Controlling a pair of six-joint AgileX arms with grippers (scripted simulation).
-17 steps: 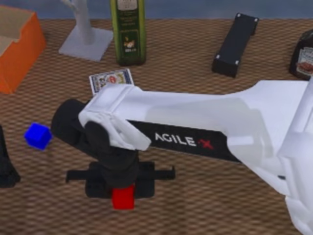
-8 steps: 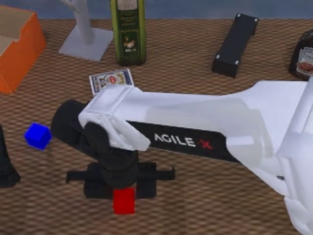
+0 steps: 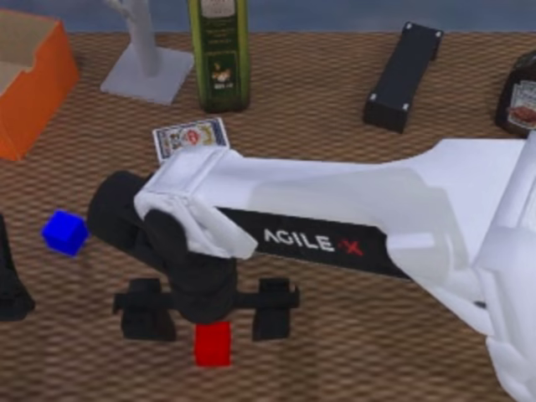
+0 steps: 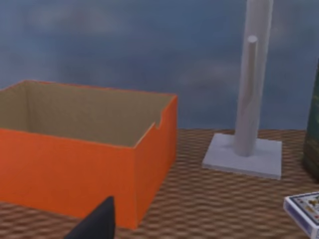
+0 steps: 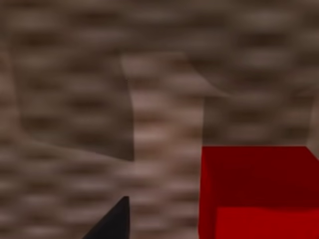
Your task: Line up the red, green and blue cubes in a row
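The red cube (image 3: pixel 212 344) rests on the woven table near the front edge, and it also fills a corner of the right wrist view (image 5: pixel 259 194). My right gripper (image 3: pixel 211 314) hovers just behind it, open, its two black fingers (image 3: pixel 146 311) spread wide to either side and holding nothing. The blue cube (image 3: pixel 64 232) sits at the left, apart from the arm. The green cube is hidden. My left gripper (image 3: pixel 10 289) stays parked at the table's left edge.
An orange box (image 3: pixel 29 79) stands at the back left, beside a white stand (image 3: pixel 146 63) and a green bottle (image 3: pixel 219 54). A playing-card box (image 3: pixel 190 136) lies behind the right arm. A black bar (image 3: pixel 404 75) and a dark bottle (image 3: pixel 521 92) are at the back right.
The right gripper's fingers have spread apart and let go of the red cube, which now stands on the table. The blue cube and the left arm have not moved.
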